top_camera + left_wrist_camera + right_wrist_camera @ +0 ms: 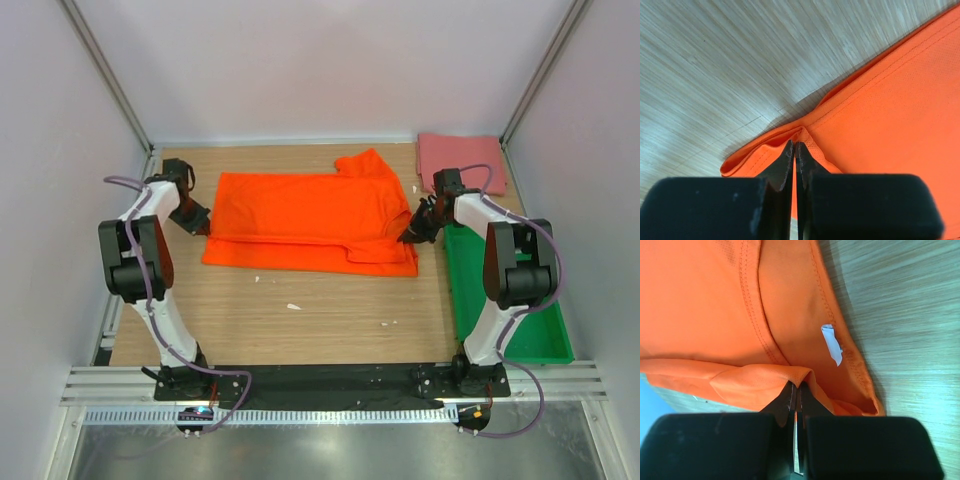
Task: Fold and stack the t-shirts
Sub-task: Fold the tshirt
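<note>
The bright orange t-shirt [305,220] lies spread across the middle of the wooden table, its near part folded over into a long strip. My left gripper [197,222] is shut on the shirt's left edge; in the left wrist view the pinched hem [790,137] rises into the gripper [795,146]. At the shirt's right edge my right gripper [410,236] is shut on a raised fold of orange cloth [765,377], seen at the gripper [798,388] beside the collar with its white label [832,343]. The pink-red t-shirt [458,160] lies folded at the back right corner.
A green plastic tray [520,335] stands along the table's right side, next to my right arm. Small white scraps [293,306] lie on the wood [330,320] in front of the shirt. White walls close in the table on three sides.
</note>
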### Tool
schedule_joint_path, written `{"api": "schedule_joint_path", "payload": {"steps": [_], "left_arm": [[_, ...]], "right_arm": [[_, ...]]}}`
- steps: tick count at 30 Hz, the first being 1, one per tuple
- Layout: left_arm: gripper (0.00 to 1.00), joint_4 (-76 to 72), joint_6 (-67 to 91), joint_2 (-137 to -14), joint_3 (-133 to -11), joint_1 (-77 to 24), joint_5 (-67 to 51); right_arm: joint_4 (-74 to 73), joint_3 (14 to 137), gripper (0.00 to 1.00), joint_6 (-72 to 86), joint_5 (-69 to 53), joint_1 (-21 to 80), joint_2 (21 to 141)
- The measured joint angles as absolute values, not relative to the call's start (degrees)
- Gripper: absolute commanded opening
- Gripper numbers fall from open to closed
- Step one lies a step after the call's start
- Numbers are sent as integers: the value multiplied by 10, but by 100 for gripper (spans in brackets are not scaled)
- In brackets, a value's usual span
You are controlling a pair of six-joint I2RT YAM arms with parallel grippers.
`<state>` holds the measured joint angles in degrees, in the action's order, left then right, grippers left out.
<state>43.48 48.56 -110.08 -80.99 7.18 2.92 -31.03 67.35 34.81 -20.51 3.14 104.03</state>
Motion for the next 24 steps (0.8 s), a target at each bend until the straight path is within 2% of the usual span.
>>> {"api": "schedule_joint_path", "payload": {"steps": [3, 4, 5, 9, 10, 13, 15, 18, 19, 21, 24], "left_arm": [[16, 435, 482, -1110, -820, 72, 29], [26, 435, 478, -1114, -827, 72, 30], [31, 435, 474, -1117, -835, 72, 31], [45, 440, 458, -1120, -872, 72, 48], [47, 439, 449, -1115, -877, 71, 55], [44, 439, 428, -1079, -862, 69, 66], [41, 430, 414, -1020, -816, 64, 59], [26, 399, 407, -925, -732, 51, 9], [21, 385, 406, -903, -707, 45, -15], [17, 349, 413, -886, -662, 37, -64], [15, 329, 412, -925, -637, 31, -107]], "right_arm": [[-310, 680, 4, 347, -205, 31, 1048], [-308, 685, 10, 346, -204, 31, 1053], [-308, 689, 14, 346, -203, 31, 1058], [-317, 725, 31, 332, -190, 30, 1089], [-328, 742, 39, 327, -180, 29, 1097], [-356, 778, 52, 306, -149, 31, 1094], [-367, 791, 52, 293, -127, 37, 1075], [-381, 793, 52, 281, -115, 65, 1037], [-381, 793, 52, 280, -114, 80, 1028], [-375, 795, 48, 278, -123, 128, 1018], [-350, 801, 35, 289, -172, 194, 1031]]}}
